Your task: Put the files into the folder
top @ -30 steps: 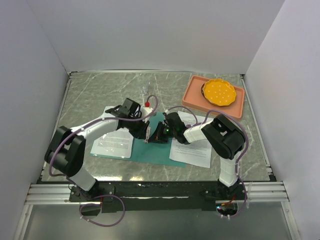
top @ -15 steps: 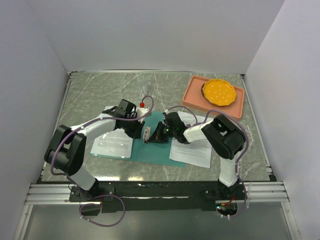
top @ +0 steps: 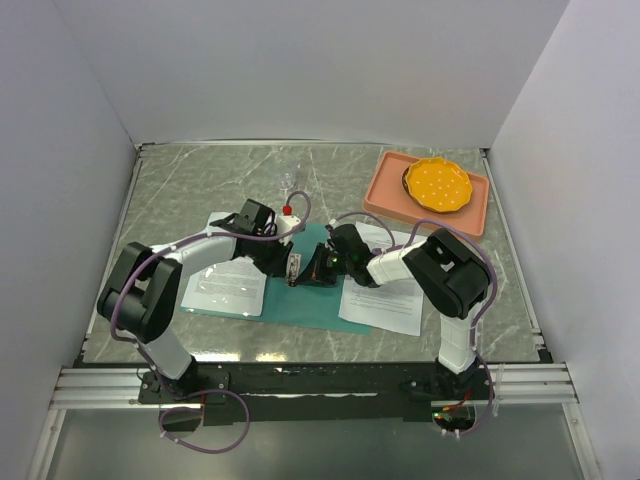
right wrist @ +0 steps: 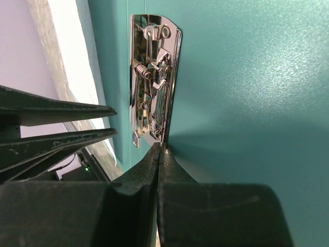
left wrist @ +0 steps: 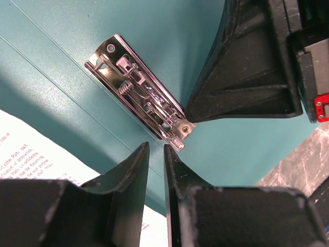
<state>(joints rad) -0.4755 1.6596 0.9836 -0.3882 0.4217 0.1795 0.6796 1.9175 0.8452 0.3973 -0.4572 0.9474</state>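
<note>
We judge the task barely begun. The teal folder (top: 318, 302) lies open on the counter and one file is on its left half. One printed sheet (top: 385, 300) lies at its right edge, the other (top: 220, 220) on its left side. Both grippers hover at the metal clip (left wrist: 141, 92). The left gripper (left wrist: 156, 149) has its jaws a slit apart and empty. The right gripper (right wrist: 158, 148) has its jaws pressed together on nothing. The salmon tray (top: 385, 195) holds a yellow dish (top: 438, 184).
</note>
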